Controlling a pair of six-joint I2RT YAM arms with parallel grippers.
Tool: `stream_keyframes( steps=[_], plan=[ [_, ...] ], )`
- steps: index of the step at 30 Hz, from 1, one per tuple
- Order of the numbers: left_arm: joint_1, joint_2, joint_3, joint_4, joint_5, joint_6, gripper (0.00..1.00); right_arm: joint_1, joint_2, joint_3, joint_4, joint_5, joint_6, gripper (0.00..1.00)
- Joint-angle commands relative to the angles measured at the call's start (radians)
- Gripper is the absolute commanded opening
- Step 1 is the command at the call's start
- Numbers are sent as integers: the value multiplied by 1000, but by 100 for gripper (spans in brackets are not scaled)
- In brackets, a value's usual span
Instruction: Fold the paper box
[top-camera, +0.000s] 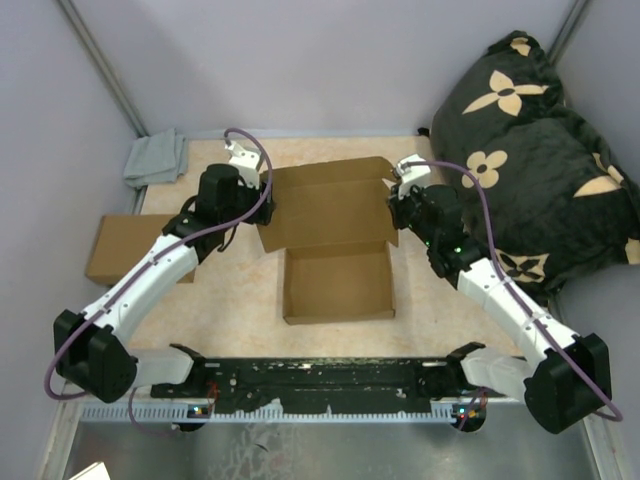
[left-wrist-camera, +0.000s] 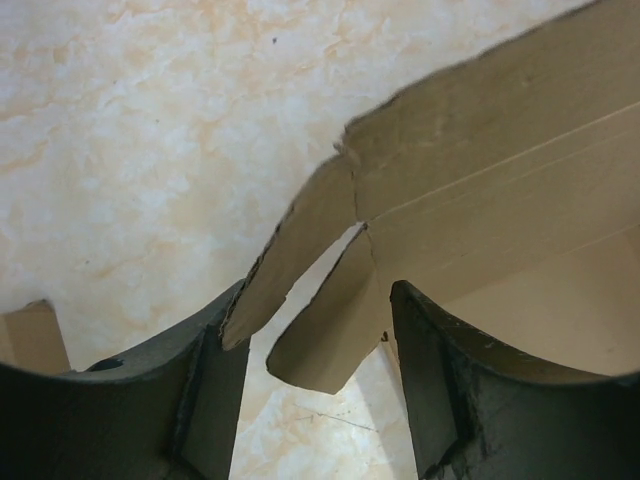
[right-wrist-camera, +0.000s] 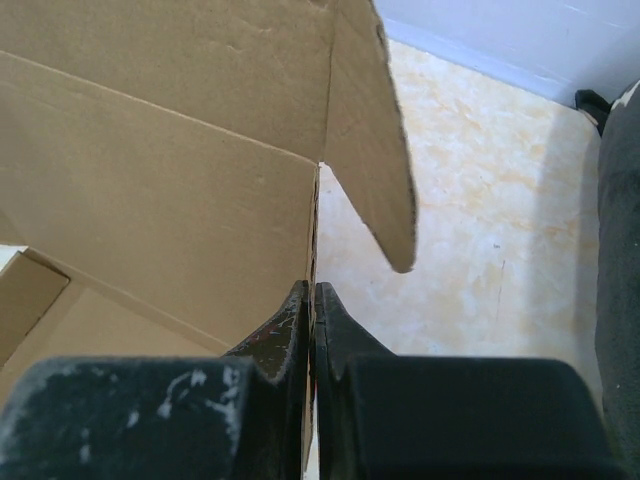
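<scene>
Fingers (right-wrist-camera: 285, 335) of the right gripper (right-wrist-camera: 313, 298) pinch tight on the raised lid (top-camera: 330, 205) edge of the paper box (top-camera: 338, 285), mid-table (top-camera: 240, 300). The left gripper (left-wrist-camera: 315, 330) gapes wide around a rounded side flap (left-wrist-camera: 318, 352). The cardboard is plain brown, matte and creased.

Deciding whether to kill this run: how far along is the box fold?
Done: the paper box tray has its walls standing. In hand: the lid is open and raised. The right gripper has its jaws shut on the lid's right edge, and the left gripper has its jaws open around the left side flap. Left: tuck the flaps and close the lid.
</scene>
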Motion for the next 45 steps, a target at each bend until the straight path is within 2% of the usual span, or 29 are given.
stream_keyframes(
  steps=[1,3,5,10,15,17,21,24,29,35,40,45],
  plan=[
    [-3,3,50,-27,-47,21,65,5,-49,5,51,-1,-7,0],
    [-2,0,48,-24,-46,29,66,3,-52,3,47,-1,-5,0],
    [-2,-1,48,-25,-33,32,62,4,-55,-2,47,-1,1,0],
    [-2,10,54,-36,50,20,40,3,-45,1,35,-11,26,0],
    [-2,23,87,-70,129,-11,21,3,-7,51,-48,-25,63,1],
    [-3,24,104,-75,162,-30,14,3,20,93,-117,-32,86,6],
    [-4,19,123,-78,202,-35,5,3,83,224,-290,-39,125,23],
    [-3,0,110,-65,199,-10,0,3,130,319,-418,-14,134,29],
    [-4,-77,20,46,195,28,0,3,190,431,-561,45,112,34],
    [-4,-175,-89,163,193,58,0,1,244,514,-643,59,102,35],
    [-4,-210,-131,209,195,80,0,0,293,552,-695,-3,103,28],
    [-4,-225,-160,252,199,67,0,1,325,575,-728,-45,131,12]
  ],
)
